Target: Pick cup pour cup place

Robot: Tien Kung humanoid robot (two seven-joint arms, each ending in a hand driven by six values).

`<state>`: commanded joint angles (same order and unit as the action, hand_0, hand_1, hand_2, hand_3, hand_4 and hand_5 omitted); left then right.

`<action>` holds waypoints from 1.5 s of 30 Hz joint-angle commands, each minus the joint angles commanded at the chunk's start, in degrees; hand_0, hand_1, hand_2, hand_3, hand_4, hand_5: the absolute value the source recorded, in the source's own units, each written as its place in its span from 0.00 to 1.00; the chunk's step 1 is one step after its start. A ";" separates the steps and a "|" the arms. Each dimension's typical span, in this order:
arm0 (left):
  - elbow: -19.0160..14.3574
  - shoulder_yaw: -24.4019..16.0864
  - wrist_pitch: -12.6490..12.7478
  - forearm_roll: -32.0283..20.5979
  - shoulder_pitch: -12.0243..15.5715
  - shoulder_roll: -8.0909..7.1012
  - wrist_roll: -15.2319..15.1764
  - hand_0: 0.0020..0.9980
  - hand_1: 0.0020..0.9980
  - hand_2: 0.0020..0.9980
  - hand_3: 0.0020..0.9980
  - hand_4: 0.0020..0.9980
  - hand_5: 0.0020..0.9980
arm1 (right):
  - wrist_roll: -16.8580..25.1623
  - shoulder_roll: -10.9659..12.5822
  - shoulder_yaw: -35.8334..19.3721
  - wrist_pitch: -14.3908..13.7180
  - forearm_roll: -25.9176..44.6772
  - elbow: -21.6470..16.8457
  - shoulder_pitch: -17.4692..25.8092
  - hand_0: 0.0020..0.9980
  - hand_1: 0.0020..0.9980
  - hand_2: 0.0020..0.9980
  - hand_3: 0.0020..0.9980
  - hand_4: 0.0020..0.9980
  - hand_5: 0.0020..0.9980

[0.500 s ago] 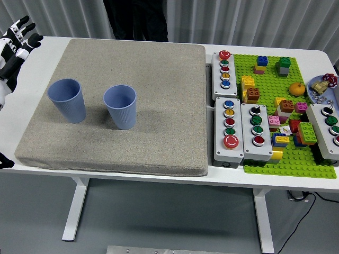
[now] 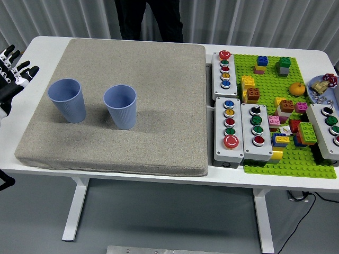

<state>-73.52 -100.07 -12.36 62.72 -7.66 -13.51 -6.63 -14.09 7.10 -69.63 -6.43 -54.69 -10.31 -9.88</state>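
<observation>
A white rectangular tabletop (image 2: 222, 177) on white metal legs stands on a grey floor before a wall of pale vertical ribbed panels, and a person in dark trousers (image 2: 148, 18) stands at its far edge. A thick square pad of coarse grey-beige woven fabric (image 2: 159, 106) covers the left and middle of the tabletop, reaching almost from the far edge to the near edge. On the right side lies a bright green studded plastic baseplate (image 2: 288, 161) strewn with coloured building bricks and a small orange round fruit (image 2: 298, 88), with several grey plastic button boxes (image 2: 229, 129) carrying coloured round push-buttons between it and the pad, and another at the right edge. A shallow blue dish of small items (image 2: 323, 87) sits at the right edge. Two light blue ribbed plastic cups stand upright and apart on the left half of the pad: the left cup (image 2: 67, 100) near the pad's left edge, the right cup (image 2: 120, 106) closer to its middle. The robot's left hand (image 2: 9, 84), black and white, hangs at the tabletop's left edge, its fingers (image 2: 29, 72) spread and holding nothing; it sits lower and further left than half a second ago, while the cups have not moved.
</observation>
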 joint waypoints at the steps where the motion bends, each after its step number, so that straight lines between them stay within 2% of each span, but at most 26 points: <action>1: 0.73 0.48 -0.39 -1.78 -0.08 0.16 -0.08 0.83 0.83 1.00 1.00 0.93 0.29 | -0.01 0.02 0.03 0.01 -0.01 0.00 -0.01 0.74 0.72 0.74 0.64 0.18 0.43; 3: 2.41 1.23 -1.08 -5.11 -0.36 0.52 -0.08 0.83 0.83 1.00 1.00 0.93 0.29 | -0.02 0.03 0.00 0.03 -0.07 0.00 -0.07 0.74 0.72 0.74 0.64 0.18 0.43; 7: 3.09 2.44 -1.89 -8.11 0.27 0.87 0.06 0.82 0.82 1.00 1.00 0.92 0.30 | -0.06 0.03 -0.01 0.02 -0.06 0.00 -0.11 0.74 0.72 0.74 0.64 0.18 0.43; 12: 2.53 3.52 -1.79 -7.74 1.06 1.23 -0.03 0.82 0.81 0.99 1.00 0.92 0.30 | -0.08 0.03 0.04 0.03 0.00 0.00 -0.13 0.74 0.72 0.74 0.64 0.18 0.43; 18: 3.61 4.91 -1.85 -5.79 -0.23 0.02 -0.51 0.82 0.81 0.98 1.00 0.92 0.29 | -0.12 0.00 0.06 0.06 -0.02 0.00 -0.24 0.74 0.72 0.74 0.64 0.18 0.43; 21: 4.30 6.69 -3.26 -4.74 -0.91 -1.57 -0.73 0.82 0.81 0.98 1.00 0.92 0.29 | -0.18 -0.11 0.20 0.05 0.11 0.00 -0.27 0.74 0.72 0.74 0.64 0.18 0.43; 24: 4.94 7.42 -4.64 -4.28 -1.16 -2.22 -0.83 0.82 0.81 0.98 1.00 0.92 0.29 | -0.23 -0.17 0.37 0.10 0.11 0.00 -0.22 0.74 0.72 0.74 0.64 0.18 0.43; 25: 5.09 7.46 -4.99 -4.01 -1.18 -2.28 -0.86 0.83 0.82 1.00 1.00 0.92 0.27 | -0.24 -0.20 0.41 0.10 0.14 0.00 -0.19 0.74 0.72 0.74 0.64 0.18 0.44; 34: 5.58 8.14 -9.62 -2.29 -0.47 -2.50 0.01 0.85 0.84 1.00 1.00 0.92 0.26 | -0.30 -0.34 0.67 0.22 0.19 0.00 0.11 0.74 0.72 0.74 0.64 0.18 0.44; 38: 5.83 8.12 -10.74 -1.81 -0.32 -2.71 0.41 0.87 0.86 1.00 1.00 0.92 0.27 | -0.28 -0.34 0.80 0.21 0.41 0.00 0.02 0.74 0.72 0.74 0.64 0.18 0.44; 45: 7.06 8.17 -8.94 -2.07 -1.42 -2.24 0.43 0.88 0.87 1.00 1.00 0.91 0.27 | -0.28 -0.34 1.14 0.23 0.95 0.00 -0.13 0.74 0.72 0.74 0.64 0.18 0.44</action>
<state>-66.46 -91.90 -21.31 60.66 -9.08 -15.76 -6.20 -14.37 6.77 -68.49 -6.20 -53.74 -10.31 -10.01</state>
